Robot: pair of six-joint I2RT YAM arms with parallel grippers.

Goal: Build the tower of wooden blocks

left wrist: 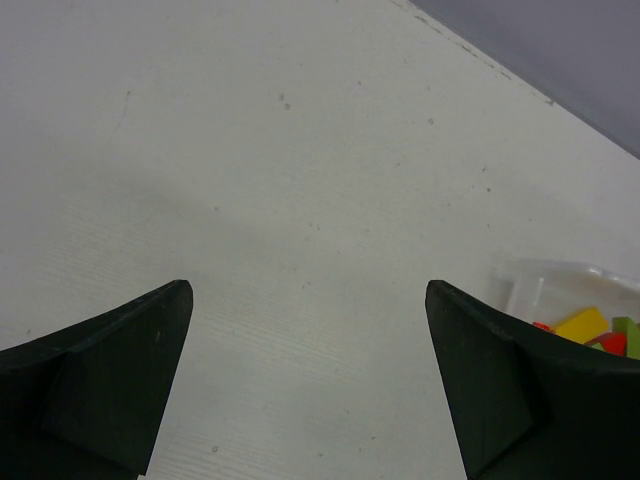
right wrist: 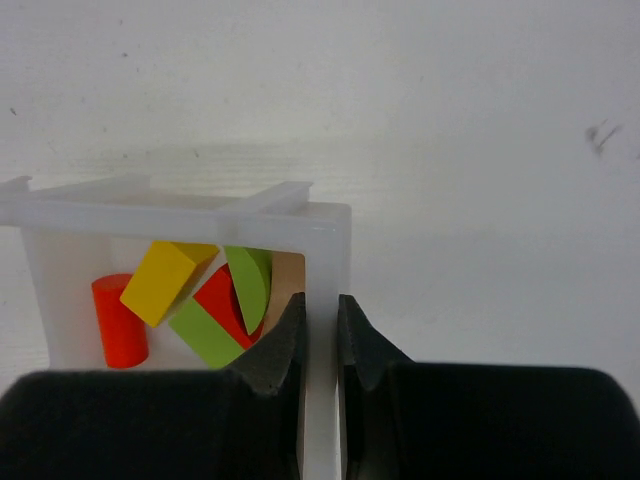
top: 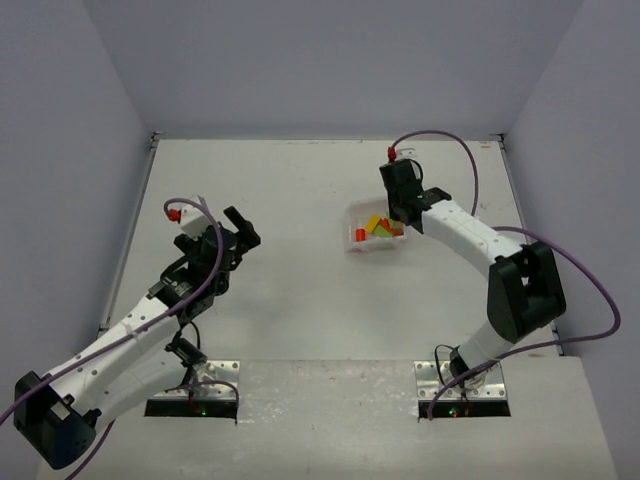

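Observation:
Small painted wooden blocks lie loose in a white plastic tray (right wrist: 330, 250): a yellow block (right wrist: 160, 280), a red-orange cylinder (right wrist: 118, 320), a green half-round (right wrist: 248, 285), a green bar (right wrist: 205, 335), a red piece (right wrist: 222, 298) and a tan piece (right wrist: 288, 275). No stack stands. My right gripper (right wrist: 321, 325) is shut on the tray's right wall, one finger inside and one outside. The tray (top: 358, 246) and right gripper (top: 398, 222) also show in the top view. My left gripper (left wrist: 308, 330) is open and empty over bare table, left of the tray (left wrist: 530, 285); it shows in the top view too (top: 240, 232).
Grey walls enclose the white table (top: 300, 190) on three sides. Cables loop from both arms. The arm bases sit on a plate at the near edge (top: 330, 400).

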